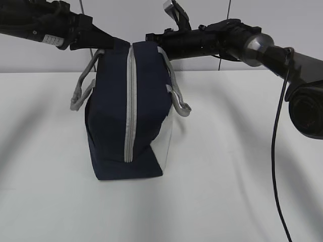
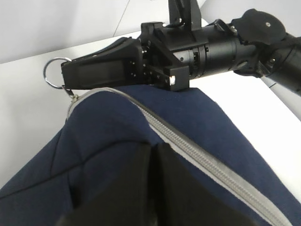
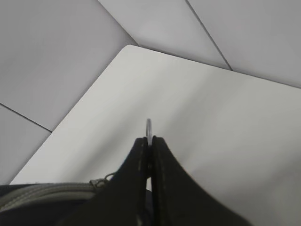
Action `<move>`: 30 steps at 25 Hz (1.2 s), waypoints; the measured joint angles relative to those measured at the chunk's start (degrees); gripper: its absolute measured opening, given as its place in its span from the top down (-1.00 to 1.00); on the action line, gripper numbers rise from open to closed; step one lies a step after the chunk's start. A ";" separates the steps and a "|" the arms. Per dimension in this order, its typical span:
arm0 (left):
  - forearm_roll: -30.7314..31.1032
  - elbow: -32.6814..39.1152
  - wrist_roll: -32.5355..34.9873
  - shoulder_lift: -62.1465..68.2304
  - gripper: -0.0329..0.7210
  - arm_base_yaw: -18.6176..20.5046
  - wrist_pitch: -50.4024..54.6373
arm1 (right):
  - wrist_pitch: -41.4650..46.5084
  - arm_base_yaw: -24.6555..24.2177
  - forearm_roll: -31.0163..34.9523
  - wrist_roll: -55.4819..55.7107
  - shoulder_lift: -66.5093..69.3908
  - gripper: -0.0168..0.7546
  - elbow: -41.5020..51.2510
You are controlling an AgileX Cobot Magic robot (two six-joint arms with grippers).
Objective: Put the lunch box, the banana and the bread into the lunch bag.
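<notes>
The navy lunch bag [image 1: 111, 116] stands on the white table with its grey zipper [image 1: 130, 101] closed along the top and down the front. My right gripper [image 3: 149, 140] is shut on the zipper's metal pull ring [image 3: 149, 126]. The left wrist view also shows the right gripper [image 2: 66, 76] holding the ring [image 2: 51, 71] at the bag's far end. My left gripper [image 2: 153, 147] is shut, pinching the bag's top fabric [image 2: 103, 132] beside the zipper [image 2: 202, 155]. The lunch box, the banana and the bread are out of view.
Grey strap handles hang at the bag's left [image 1: 81, 93] and right [image 1: 177, 98]. Both black arms reach in over the bag's top from the left and right sides. A black cable [image 1: 276, 151] hangs at the right. A grey wall stands behind the table.
</notes>
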 joint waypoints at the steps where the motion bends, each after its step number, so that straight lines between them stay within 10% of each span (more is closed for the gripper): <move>1: 0.00 0.00 0.00 0.00 0.90 0.00 0.02 | 0.00 0.00 0.00 0.00 0.11 1.00 0.00; 23: -0.11 0.00 0.00 0.00 0.84 0.00 0.20 | 0.01 -0.25 -0.20 1.71 0.68 0.97 0.00; 30: -1.11 -0.26 0.00 -0.42 0.17 0.00 1.15 | 0.50 -0.46 -1.33 1.71 0.42 0.13 0.00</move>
